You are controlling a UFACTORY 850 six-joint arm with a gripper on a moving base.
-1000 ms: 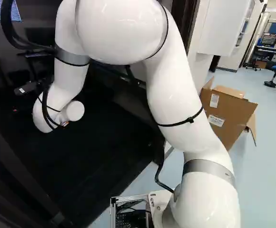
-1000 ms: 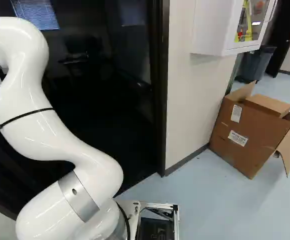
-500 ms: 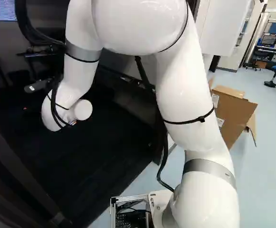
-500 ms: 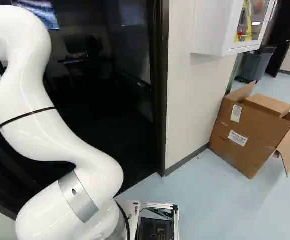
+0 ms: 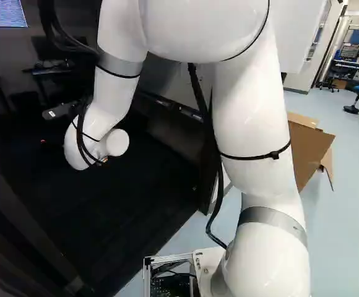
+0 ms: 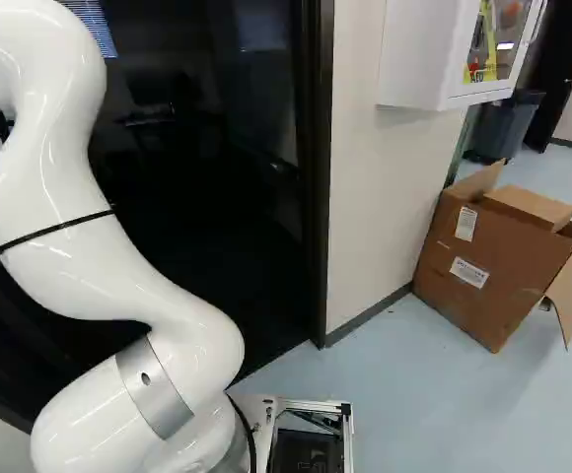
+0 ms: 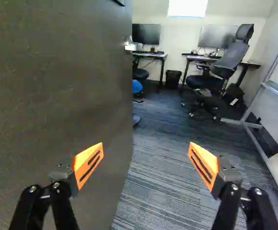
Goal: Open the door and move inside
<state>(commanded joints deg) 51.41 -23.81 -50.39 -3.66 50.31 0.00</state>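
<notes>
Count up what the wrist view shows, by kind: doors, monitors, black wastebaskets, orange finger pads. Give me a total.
Door: 1
Monitors: 2
Black wastebasket: 1
Orange finger pads: 2
Total: 6

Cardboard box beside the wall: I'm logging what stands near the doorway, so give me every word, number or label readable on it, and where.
Upper white label on the cardboard box: print too small to read.
Lower white label, same side: too blurred to read.
No other text can be made out on it.
</notes>
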